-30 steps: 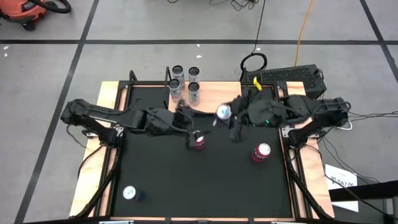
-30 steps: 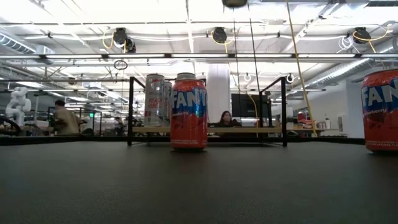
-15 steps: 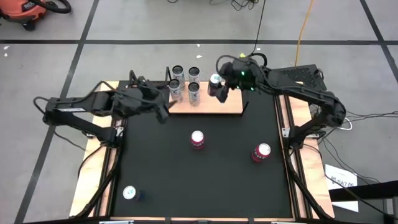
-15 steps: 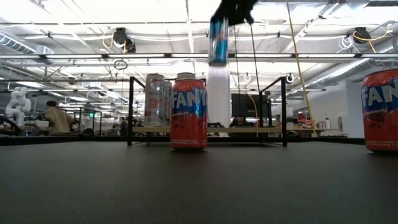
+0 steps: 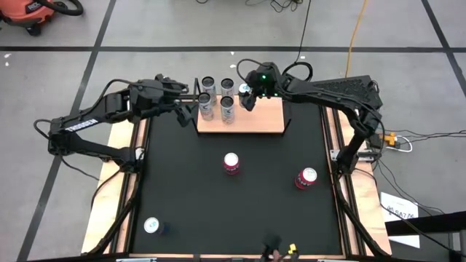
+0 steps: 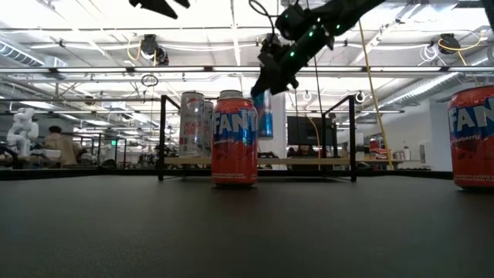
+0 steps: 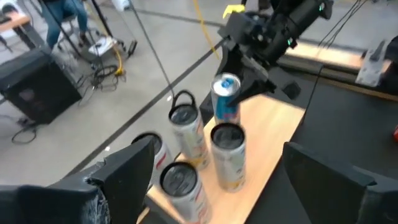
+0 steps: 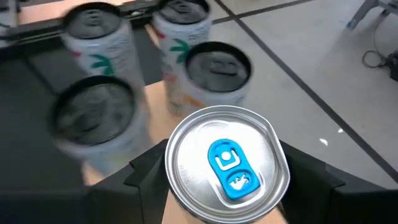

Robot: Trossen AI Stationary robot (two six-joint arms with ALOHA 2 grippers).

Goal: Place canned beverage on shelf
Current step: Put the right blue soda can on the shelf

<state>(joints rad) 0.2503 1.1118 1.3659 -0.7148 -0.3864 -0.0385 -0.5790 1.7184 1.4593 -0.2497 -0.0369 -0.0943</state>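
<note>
A blue can with a silver top [image 5: 246, 92] is in my right gripper [image 5: 250, 94], over the far part of the shelf [image 5: 258, 120], a light-wood board with black uprights. In the low view the can [image 6: 264, 116] hangs just above the board, behind a red can. Several silver cans [image 5: 227, 105] stand upright on the shelf's left part, right beside the blue can. My left gripper [image 5: 191, 102] is open and empty at the shelf's left end, high above the table [image 6: 158, 6]. My right gripper pinches the blue can's side wall just below its rim [image 8: 180, 186], one finger [image 8: 146, 171] on each side. The arm comes slanting down from the table's far right [image 7: 261, 43]. The can is nearly upright, top up, and lifted clear of the board.
Two red cans stand on the black tabletop, one in the middle [image 5: 231, 163] and one at the right [image 5: 306, 177]. Another can [image 5: 152, 226] stands near the front left corner. The shelf's right half [image 5: 266, 116] is bare wood.
My right gripper has carried the blue can from over the table's middle toward the far edge, over the shelf, then lowered it beside the silver cans. My left gripper has drawn back from high above the middle red can toward the far left; that can has stayed put.
</note>
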